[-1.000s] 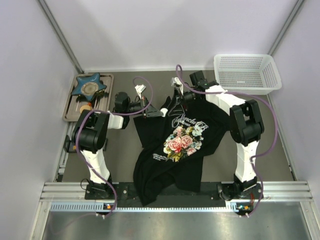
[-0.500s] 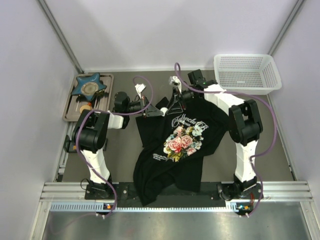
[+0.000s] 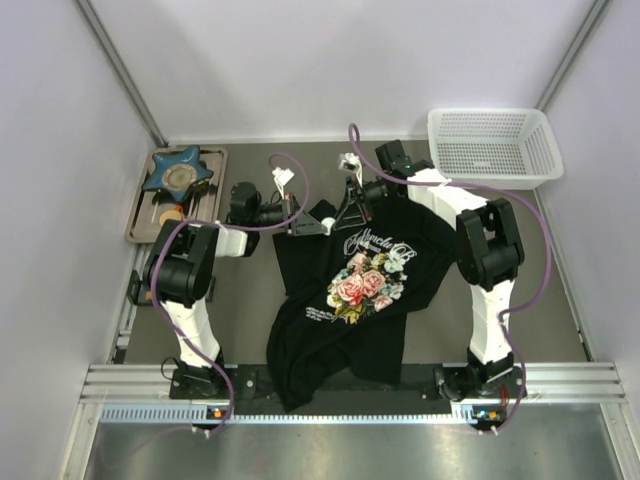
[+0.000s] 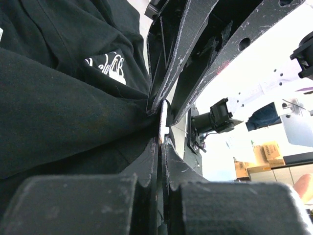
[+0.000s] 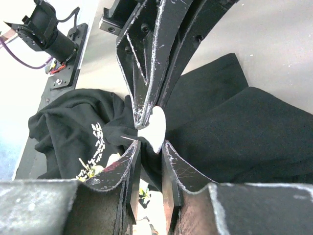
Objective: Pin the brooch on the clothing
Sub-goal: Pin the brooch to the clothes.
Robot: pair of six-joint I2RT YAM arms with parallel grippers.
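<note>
Showing edge-on in the left wrist view as a thin pale sliver, the brooch [image 4: 164, 120], clamped at the tips of the closed left gripper [image 4: 160, 141] beside a fold of the black T-shirt [image 4: 58, 112]. Face-on in the right wrist view, lower edge between the parted jaws of the right gripper [image 5: 150, 146]. A small white spot from above, between both sets of fingers meeting at the collar, 12 o'clock of the rose print. White mesh basket [image 3: 490, 145] at 2 o'clock, tray [image 3: 212, 160] with blue star-shaped dish [image 3: 178, 172] at 10 o'clock.

- T-shirt [image 3: 350, 290]: matt black cloth, softly creased.
- brooch [image 5: 155, 128]: smooth, pale, slightly glossy.
- right gripper [image 5: 150, 143]: matt black plastic, edges scuffed white.
- basket [image 3: 492, 150]: white plastic mesh.
</note>
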